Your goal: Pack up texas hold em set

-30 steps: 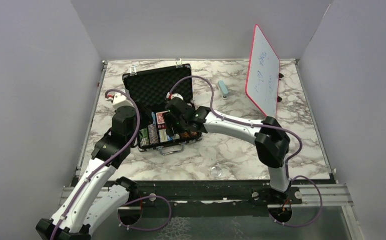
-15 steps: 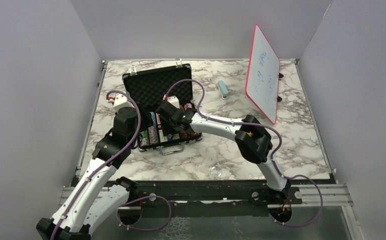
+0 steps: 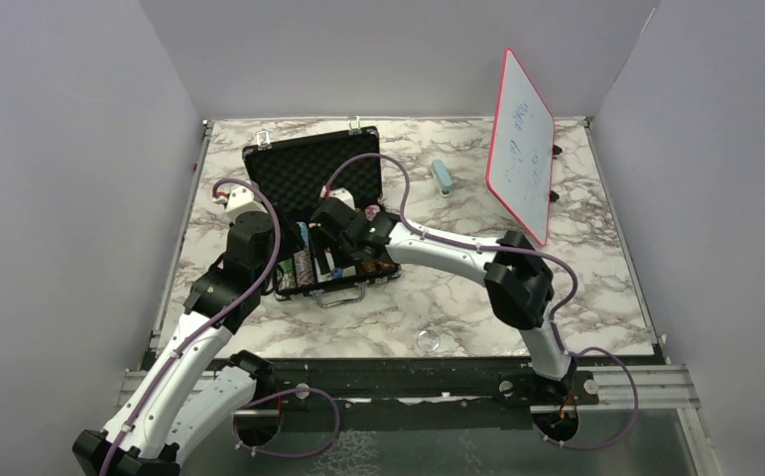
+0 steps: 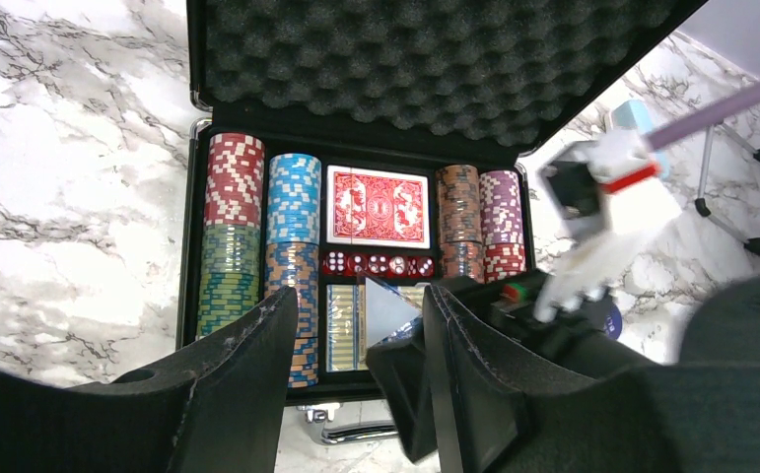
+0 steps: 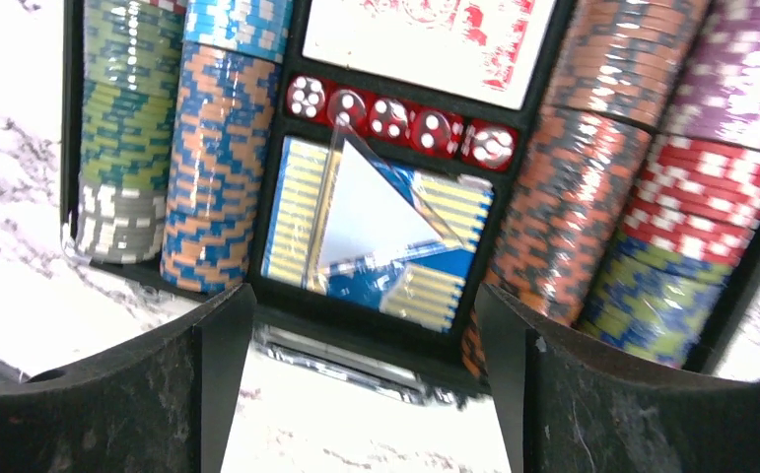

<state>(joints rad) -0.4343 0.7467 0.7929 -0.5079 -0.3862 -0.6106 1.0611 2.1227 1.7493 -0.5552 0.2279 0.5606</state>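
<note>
Right under your right gripper (image 5: 364, 310), whose jaws were spread wide with nothing in them, the blue deck (image 5: 376, 232) sat in the near middle slot of the briefcase (image 4: 435, 59). It lay just this side of the red dice (image 5: 395, 118), long side running finger to finger. Your left gripper (image 4: 356, 305) hung part open and empty further back, so I'd say the right arm was the closer one.
</note>
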